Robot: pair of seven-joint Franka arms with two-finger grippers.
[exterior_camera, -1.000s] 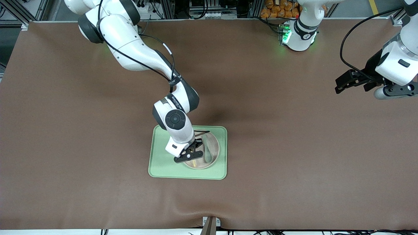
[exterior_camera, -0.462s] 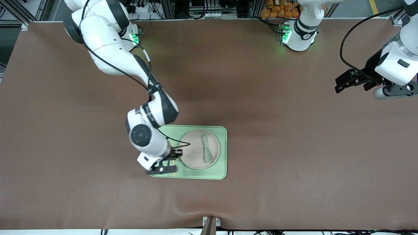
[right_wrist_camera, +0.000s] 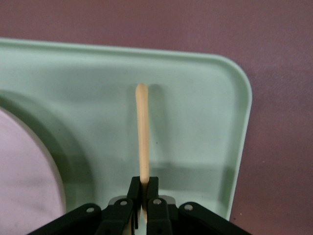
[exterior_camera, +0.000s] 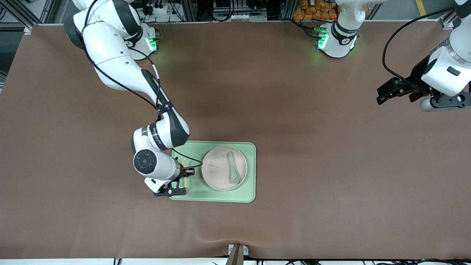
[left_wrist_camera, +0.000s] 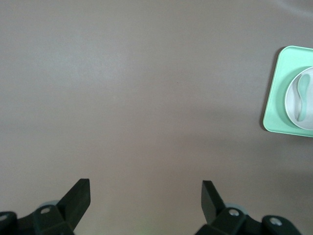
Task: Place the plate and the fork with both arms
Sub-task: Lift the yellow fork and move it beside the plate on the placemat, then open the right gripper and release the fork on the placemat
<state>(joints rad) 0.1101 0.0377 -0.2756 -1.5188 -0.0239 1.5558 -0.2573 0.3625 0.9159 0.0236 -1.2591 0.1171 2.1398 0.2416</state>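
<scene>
Brown table [exterior_camera: 312, 154] is lying wide and bare around the green tray [exterior_camera: 250, 173] that is holding the plate [exterior_camera: 217, 173] and spoon [exterior_camera: 232, 167], while the left gripper [exterior_camera: 399, 91] is waiting wide open over bare table, and the right gripper [exterior_camera: 183, 176] is pinching the fork [right_wrist_camera: 142, 132] tight over the tray's edge beside the plate.

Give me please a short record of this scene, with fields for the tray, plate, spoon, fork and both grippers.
tray: light green, on the brown table
plate: on the tray
spoon: lying on the plate
fork: held over the bare part of the tray, beside the plate
right gripper: shut on the fork
left gripper: open, holds nothing, waits over the table at the left arm's end
</scene>
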